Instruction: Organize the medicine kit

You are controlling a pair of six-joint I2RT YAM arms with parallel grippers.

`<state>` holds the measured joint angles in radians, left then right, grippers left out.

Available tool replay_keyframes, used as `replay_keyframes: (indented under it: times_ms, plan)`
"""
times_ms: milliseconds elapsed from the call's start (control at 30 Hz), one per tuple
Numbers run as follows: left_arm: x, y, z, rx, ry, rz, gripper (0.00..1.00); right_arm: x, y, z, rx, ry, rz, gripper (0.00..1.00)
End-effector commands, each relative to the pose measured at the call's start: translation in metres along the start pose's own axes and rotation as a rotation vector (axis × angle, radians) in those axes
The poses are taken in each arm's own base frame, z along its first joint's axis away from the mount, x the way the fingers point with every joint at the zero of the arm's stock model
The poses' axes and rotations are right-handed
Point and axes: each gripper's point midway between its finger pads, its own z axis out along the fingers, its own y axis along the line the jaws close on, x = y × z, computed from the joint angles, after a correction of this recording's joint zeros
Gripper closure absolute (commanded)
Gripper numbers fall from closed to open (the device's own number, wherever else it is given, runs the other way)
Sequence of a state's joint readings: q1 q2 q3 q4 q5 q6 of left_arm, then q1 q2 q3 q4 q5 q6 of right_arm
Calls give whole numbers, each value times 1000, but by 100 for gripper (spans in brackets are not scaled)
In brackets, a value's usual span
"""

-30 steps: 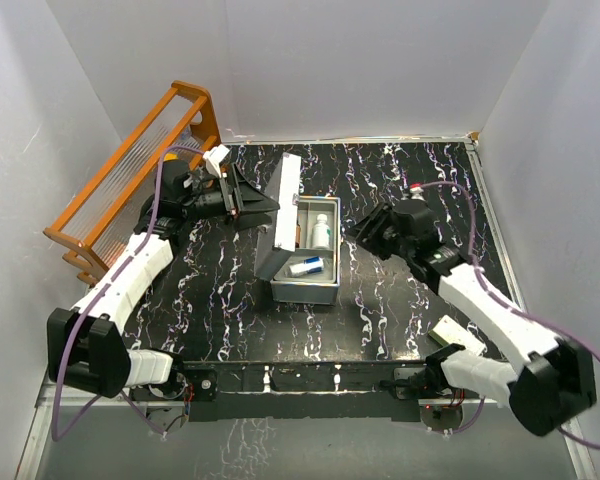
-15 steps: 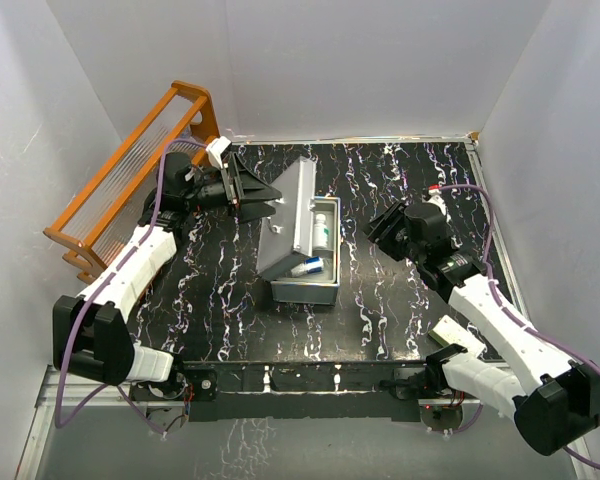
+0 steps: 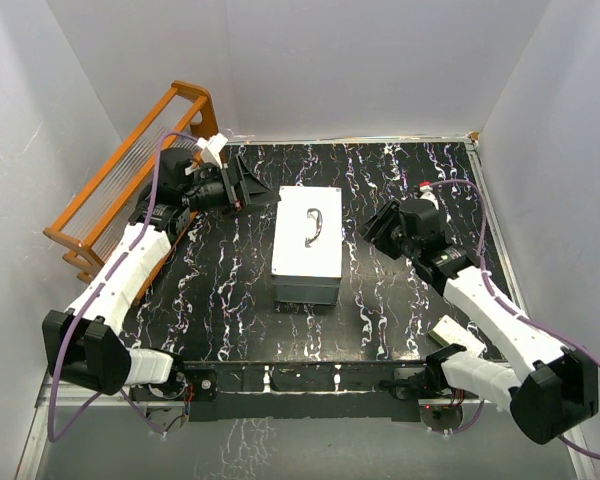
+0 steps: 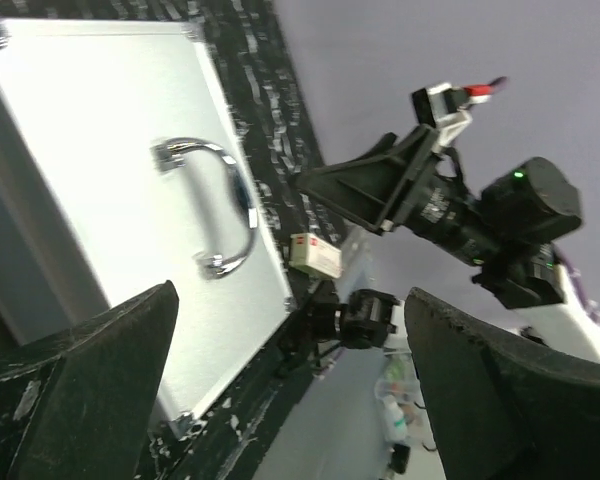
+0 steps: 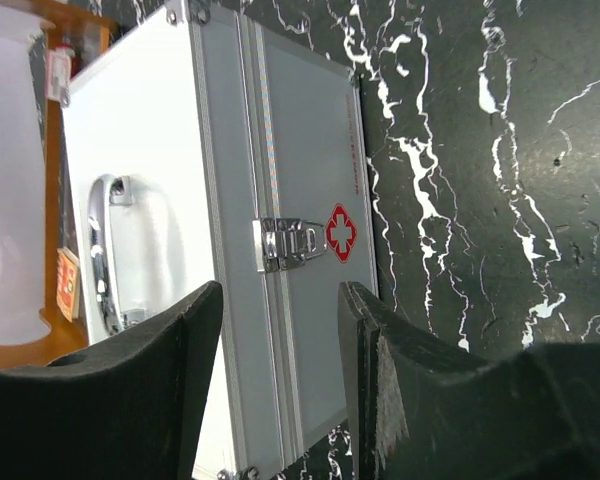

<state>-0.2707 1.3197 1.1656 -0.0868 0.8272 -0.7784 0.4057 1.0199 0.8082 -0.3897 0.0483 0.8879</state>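
The medicine kit [image 3: 308,262] is a light-grey hard box lying shut in the middle of the black marbled table, its curved handle [image 3: 313,226] on top. In the left wrist view the lid [image 4: 90,140] and handle [image 4: 220,215] fill the left side. My left gripper [image 3: 258,192] hovers just off the box's far left corner, open and empty [image 4: 290,330]. My right gripper [image 3: 373,230] is a little to the right of the box, open, nothing between its fingers [image 5: 280,300]. It faces the box's side with the metal latch [image 5: 290,243] and red cross [image 5: 340,232].
An orange wooden rack [image 3: 130,180] leans along the far left wall. A small white packet [image 3: 458,335] lies at the table's near right edge, beside the right arm's base. White walls enclose the table on three sides.
The kit's lid has swung down from upright to fully shut. My left gripper stayed almost in place. The right gripper shifted slightly beside the box and opened a bit wider.
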Motion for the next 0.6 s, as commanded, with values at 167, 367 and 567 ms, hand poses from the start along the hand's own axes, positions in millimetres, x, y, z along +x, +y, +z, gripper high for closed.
replay_keyframes:
  times_ms: [167,367,567]
  plan:
    - [25,81,14,-241,72,-74,13,24,61,21,-307,186,-126,58]
    - [41,113,26,-282,114,-130,20,37,58,25,-339,230,-113,61]
    - [49,131,22,-366,161,-131,31,46,54,28,-348,257,-126,62]
